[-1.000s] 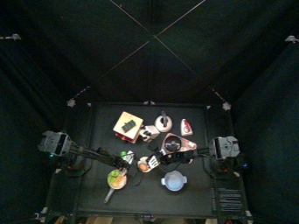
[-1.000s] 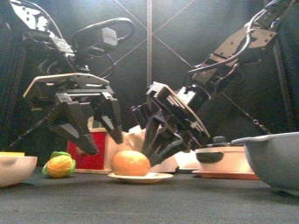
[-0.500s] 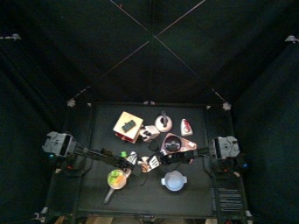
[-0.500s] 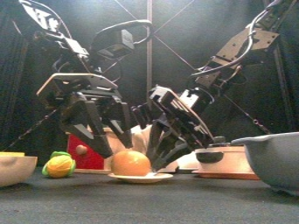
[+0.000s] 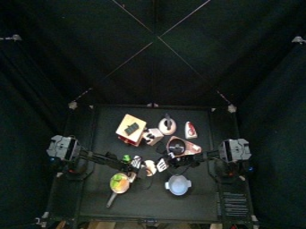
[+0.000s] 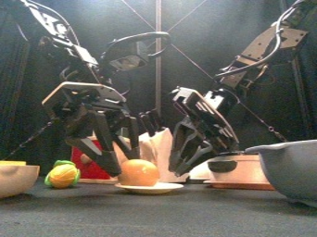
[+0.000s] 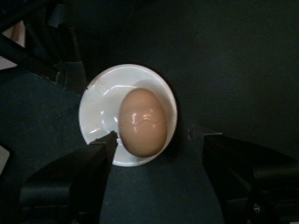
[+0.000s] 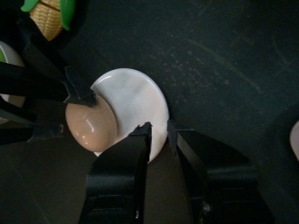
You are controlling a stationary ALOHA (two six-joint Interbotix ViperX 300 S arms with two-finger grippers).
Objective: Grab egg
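Two grippers over egg (image 6: pixel 140 175) at table (image 6: pixel 186 218) front centre. Whole brown egg lying on white saucer; egg oval, long axis running lengthwise between left gripper (image 7: pixel 152 150) jaws, which are spread wide either side, not touching. Right gripper (image 8: pixel 156 133) jaws nearly pressed together, tips at white rim, pinching nothing.

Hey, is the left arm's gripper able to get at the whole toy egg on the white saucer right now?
Probably yes. The left gripper hangs open with the whole toy egg between its jaws, nothing between them. The right gripper, jaws nearly together, crowds the saucer's white rim from the other side and might get in the way.
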